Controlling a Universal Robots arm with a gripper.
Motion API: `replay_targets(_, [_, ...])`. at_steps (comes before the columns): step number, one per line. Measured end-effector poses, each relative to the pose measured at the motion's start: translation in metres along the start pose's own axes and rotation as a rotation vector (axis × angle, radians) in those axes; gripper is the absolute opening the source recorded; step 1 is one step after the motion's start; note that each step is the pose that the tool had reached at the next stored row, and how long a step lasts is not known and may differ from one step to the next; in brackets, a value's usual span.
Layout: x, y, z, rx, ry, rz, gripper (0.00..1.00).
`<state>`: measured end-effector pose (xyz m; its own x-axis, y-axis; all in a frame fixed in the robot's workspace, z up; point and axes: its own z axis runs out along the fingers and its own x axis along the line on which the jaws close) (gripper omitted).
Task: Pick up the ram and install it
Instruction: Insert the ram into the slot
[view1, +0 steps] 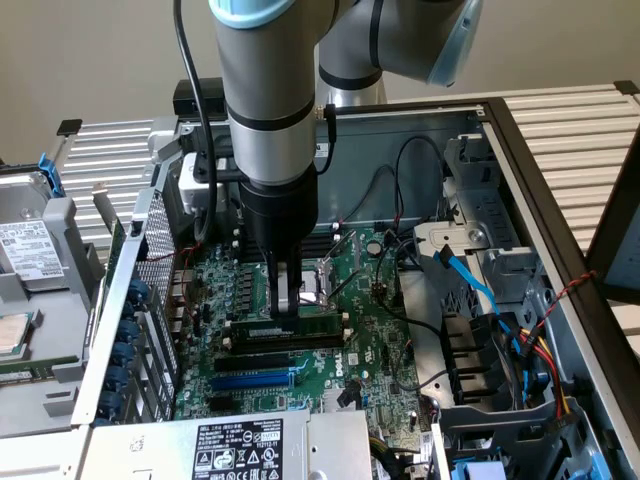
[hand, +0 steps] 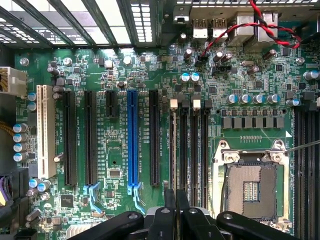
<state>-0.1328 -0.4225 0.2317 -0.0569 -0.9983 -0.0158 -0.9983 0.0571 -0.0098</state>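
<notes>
A black label with white print and rows of marks sits on the power supply (view1: 237, 450) at the near edge of the open computer case (view1: 520, 150), and a white sticker covers a drive (view1: 25, 250) at the exterior view's left; the lettering on both is too small to read, as is the white print along the motherboard (view1: 380, 330) slots. The gripper (view1: 286, 312) stands straight down over the board with its fingers drawn narrow, pinching the top edge of the ram (view1: 305, 324). The ram stands on edge in the memory slot closest to the blue slot (view1: 255, 381), with one long black slot (view1: 270, 359) between them. In the wrist view the ram (hand: 174, 150) shows edge-on, running out from between the fingertips (hand: 169, 200), beside the other memory slots (hand: 195, 150). The case also holds the CPU socket (view1: 320, 280) and a blue cable (view1: 470, 275) at the exterior view's right.
</notes>
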Motion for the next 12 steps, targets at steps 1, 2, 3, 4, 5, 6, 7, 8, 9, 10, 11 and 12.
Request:
replay_targets(1, [0.0000, 0.0000, 0.0000, 0.0000, 0.0000, 0.000, 0.13])
replay_targets(2, [0.0000, 0.0000, 0.0000, -0.0001, 0.0000, 0.000, 0.13])
replay_targets(3, [0.0000, 0.0000, 0.0000, -0.0001, 0.0000, 0.000, 0.13])
replay_targets(4, [0.0000, 0.0001, 0.0000, -0.0002, 0.0000, 0.001, 0.13])
replay_targets(5, [0.0000, 0.0001, 0.0000, -0.0001, 0.0000, 0.001, 0.13])
replay_targets(6, [0.0000, 0.0002, 0.0000, -0.0002, 0.0001, 0.001, 0.13])
replay_targets(7, [0.0000, 0.0002, 0.0000, -0.0002, 0.0001, 0.002, 0.13])
replay_targets(8, [0.0001, 0.0003, 0.0002, -0.0002, 0.0001, 0.002, 0.13])
replay_targets(9, [0.0001, 0.0007, 0.0007, -0.0001, 0.0000, 0.004, 0.13])
replay_targets(10, [0.0001, 0.0011, 0.0009, -0.0001, 0.0001, 0.005, 0.13])
replay_targets(11, [0.0001, 0.0011, 0.0009, -0.0001, 0.0001, 0.005, 0.13])
replay_targets(12, [0.0001, 0.0011, 0.0010, -0.0001, 0.0000, 0.005, 0.13])
